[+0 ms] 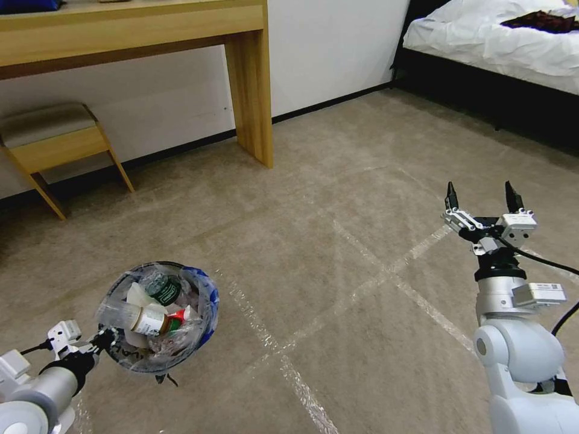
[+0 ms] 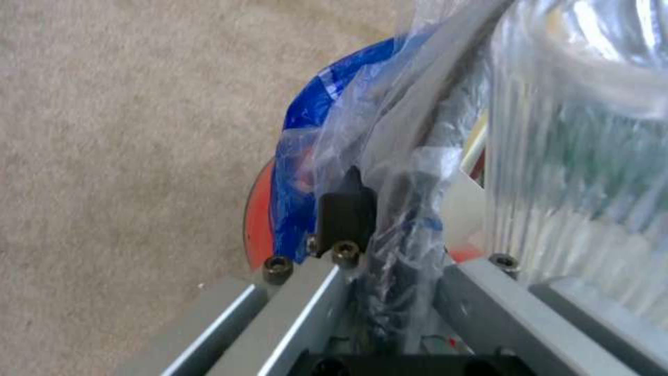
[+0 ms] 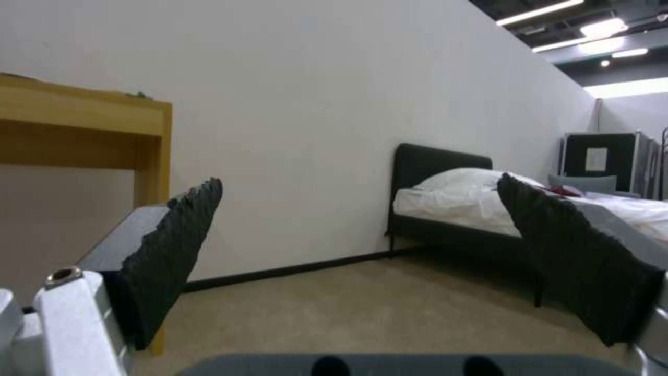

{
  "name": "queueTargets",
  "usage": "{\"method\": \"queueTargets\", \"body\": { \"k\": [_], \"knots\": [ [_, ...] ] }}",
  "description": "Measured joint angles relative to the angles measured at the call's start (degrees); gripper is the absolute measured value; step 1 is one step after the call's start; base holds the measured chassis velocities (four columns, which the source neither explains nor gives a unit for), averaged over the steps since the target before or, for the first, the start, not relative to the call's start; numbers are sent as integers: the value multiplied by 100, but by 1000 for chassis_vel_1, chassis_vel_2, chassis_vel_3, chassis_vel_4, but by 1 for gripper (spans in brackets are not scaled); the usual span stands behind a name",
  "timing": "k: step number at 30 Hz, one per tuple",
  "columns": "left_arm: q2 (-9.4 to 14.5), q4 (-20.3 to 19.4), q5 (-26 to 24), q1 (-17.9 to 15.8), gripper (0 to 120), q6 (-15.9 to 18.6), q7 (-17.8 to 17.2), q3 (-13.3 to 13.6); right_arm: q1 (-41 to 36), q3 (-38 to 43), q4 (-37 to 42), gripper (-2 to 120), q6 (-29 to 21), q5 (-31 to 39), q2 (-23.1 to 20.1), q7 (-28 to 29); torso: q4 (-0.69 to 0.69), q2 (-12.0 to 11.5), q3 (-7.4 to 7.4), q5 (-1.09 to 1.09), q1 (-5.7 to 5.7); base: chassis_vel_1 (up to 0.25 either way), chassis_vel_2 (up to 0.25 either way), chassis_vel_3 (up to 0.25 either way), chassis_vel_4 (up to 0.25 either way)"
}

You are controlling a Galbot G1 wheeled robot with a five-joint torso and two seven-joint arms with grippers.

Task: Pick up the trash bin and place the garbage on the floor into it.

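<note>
L gripper [image 1: 107, 339] clamped on bin [image 1: 158, 316] rim, bin held above carpet [image 1: 338, 199], bottles [image 1: 158, 304] inside. R gripper [image 1: 484, 199] spread wide, empty, raised at right.

Crinkly glossy clear plastic bag [image 1: 199, 313], matt rough carpet [image 1: 338, 199], smooth wooden desk [image 1: 181, 30]

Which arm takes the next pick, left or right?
Right, probably. The right gripper is open, empty and raised over the carpet. The left gripper is shut on the rim of the trash bin, which already holds bottles, so it is occupied carrying it.
</note>
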Motion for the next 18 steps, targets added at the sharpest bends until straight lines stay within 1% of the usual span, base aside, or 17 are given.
{"method": "queueTargets", "body": {
  "k": [1,2,4,5,7,8,10,18],
  "knots": [
    [37,136,5,-37,0,-15,54,8,14,-31,-26,100,8,-17,3,1,0,0,0,0,0,0,0,0,0],
    [37,136,5,-37,0,-15,54,8,14,-31,-26,100,8,-17,3,1,0,0,0,0,0,0,0,0,0],
    [80,316,34,-93,0,-40,135,16,28,-73,-52,100,15,-33,3,2,1,0,0,1,0,0,0,0,0],
    [80,316,34,-93,0,-40,135,16,28,-73,-52,100,15,-33,3,2,1,0,0,1,0,0,0,0,0],
    [112,574,96,-218,0,-68,223,58,32,-119,-76,100,20,-60,3,3,0,0,0,1,0,0,0,0,0],
    [112,574,96,-218,0,-68,223,58,32,-119,-76,100,20,-60,3,3,0,0,0,1,0,0,0,0,0],
    [110,773,183,-334,0,-76,294,128,48,-146,-96,100,22,-77,4,7,0,0,0,1,0,0,0,0,0],
    [108,1020,289,-501,0,-78,347,214,71,-161,-100,100,22,-84,-8,24,0,0,0,1,0,0,0,0,0]
  ]
}}
